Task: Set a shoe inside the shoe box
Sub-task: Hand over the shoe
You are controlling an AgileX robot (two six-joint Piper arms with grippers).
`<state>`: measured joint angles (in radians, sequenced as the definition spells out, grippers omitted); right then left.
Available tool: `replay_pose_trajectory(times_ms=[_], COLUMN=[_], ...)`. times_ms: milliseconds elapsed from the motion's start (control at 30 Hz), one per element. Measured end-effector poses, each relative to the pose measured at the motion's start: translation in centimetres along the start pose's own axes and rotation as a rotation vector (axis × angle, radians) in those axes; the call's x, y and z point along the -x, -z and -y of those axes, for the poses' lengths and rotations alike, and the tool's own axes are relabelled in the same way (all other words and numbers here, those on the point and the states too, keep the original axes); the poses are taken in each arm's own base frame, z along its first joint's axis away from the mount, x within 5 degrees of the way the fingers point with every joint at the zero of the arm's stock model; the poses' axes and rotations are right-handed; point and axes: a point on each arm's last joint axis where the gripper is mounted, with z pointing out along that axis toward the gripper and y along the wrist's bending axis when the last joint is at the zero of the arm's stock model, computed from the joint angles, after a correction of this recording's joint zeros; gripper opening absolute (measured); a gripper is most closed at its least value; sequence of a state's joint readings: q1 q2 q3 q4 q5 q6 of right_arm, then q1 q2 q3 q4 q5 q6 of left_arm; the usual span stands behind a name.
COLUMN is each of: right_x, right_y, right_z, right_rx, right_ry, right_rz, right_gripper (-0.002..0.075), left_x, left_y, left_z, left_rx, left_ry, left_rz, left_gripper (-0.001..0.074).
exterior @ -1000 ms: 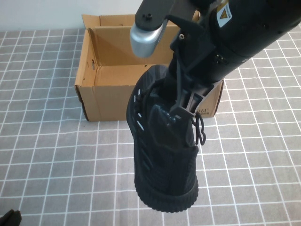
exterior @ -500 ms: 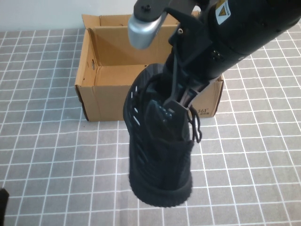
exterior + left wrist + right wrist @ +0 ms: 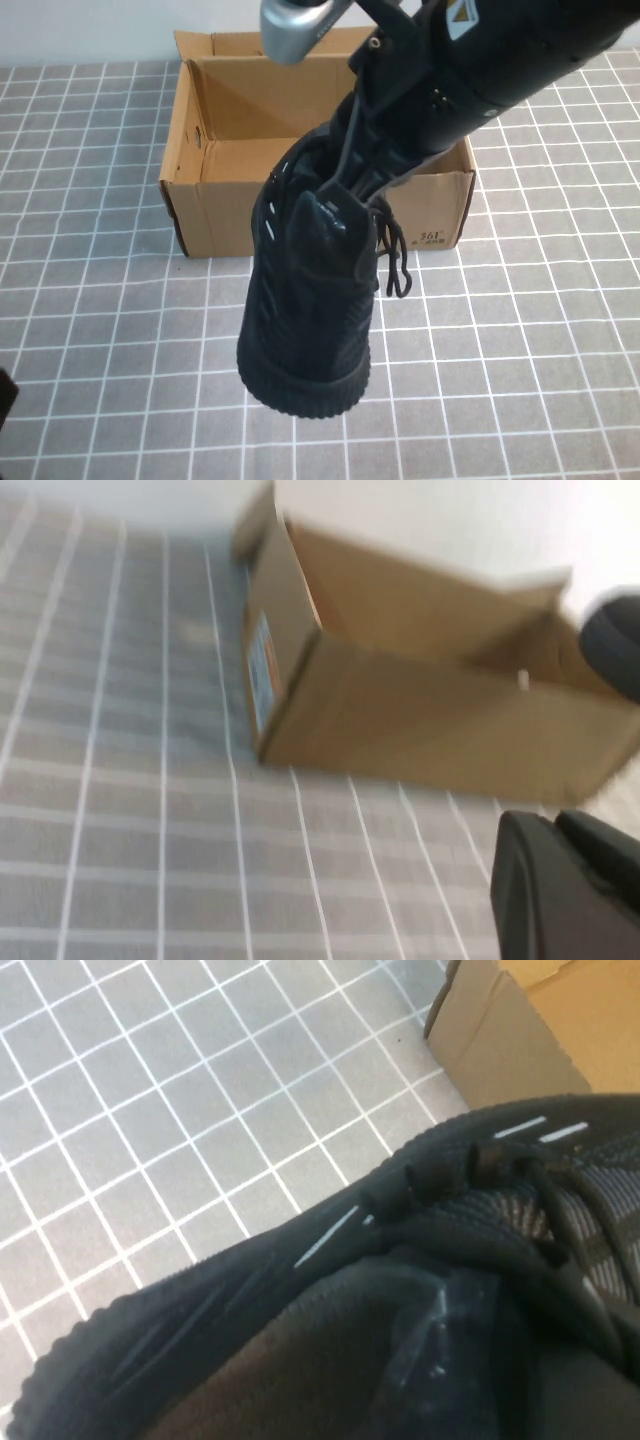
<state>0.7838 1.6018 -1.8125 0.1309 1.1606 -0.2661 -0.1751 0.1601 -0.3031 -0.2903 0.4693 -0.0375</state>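
So the right gripper [image 3: 345,195] had its fingers clamped on the shoe [image 3: 310,300], dangling it above the worktop [image 3: 100,320] just before the shoe box [image 3: 215,200]; left gripper [image 3: 560,890] was raised, fingers unclear

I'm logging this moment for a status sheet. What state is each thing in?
Shoe: lifted off the table, hanging heel-down in front of the box.
Box: open, nothing seen inside.
Right gripper: shut on shoe, near the tongue.
Left gripper: raised at the table's near left, moving.
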Motion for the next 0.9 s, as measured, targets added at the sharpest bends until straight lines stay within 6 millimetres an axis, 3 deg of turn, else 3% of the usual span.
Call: replay_pose_trajectory(times_ms=[233,400,600,733,900], right_x=[1.2,2.6,4.1,4.8,4.9], right_y=[-1.6,-2.6,-4.5,-5.1,-6.0], right_z=[0.6,1.5,3.0,5.3,8.4], right_rx=[-0.004,-0.048,-0.077,-0.109,-0.137], right_ry=[-0.017,-0.025,-0.043,-0.104,-0.166], right_rz=[-0.056,-0.053,-0.033,-0.001,0.014], right_gripper=[-0.0006,-0.0006,-0.0006,-0.0006,-0.0006], left_x=[6.9,10.6,12.4,13.1,14.3], left_y=[-1.4,-4.3,-9.3,-12.9,-16.3], left_z=[2.6,3.8,4.2,4.2,6.1], left_rx=[-0.036,-0.095,-0.146,-0.186,-0.286], left_ry=[-0.186,-0.302,-0.355,-0.363,-0.435], left_rz=[-0.21,-0.242,-0.297,-0.32,-0.309], left_gripper=[-0.0001,-0.0001,-0.0001,-0.0001,-0.0001])
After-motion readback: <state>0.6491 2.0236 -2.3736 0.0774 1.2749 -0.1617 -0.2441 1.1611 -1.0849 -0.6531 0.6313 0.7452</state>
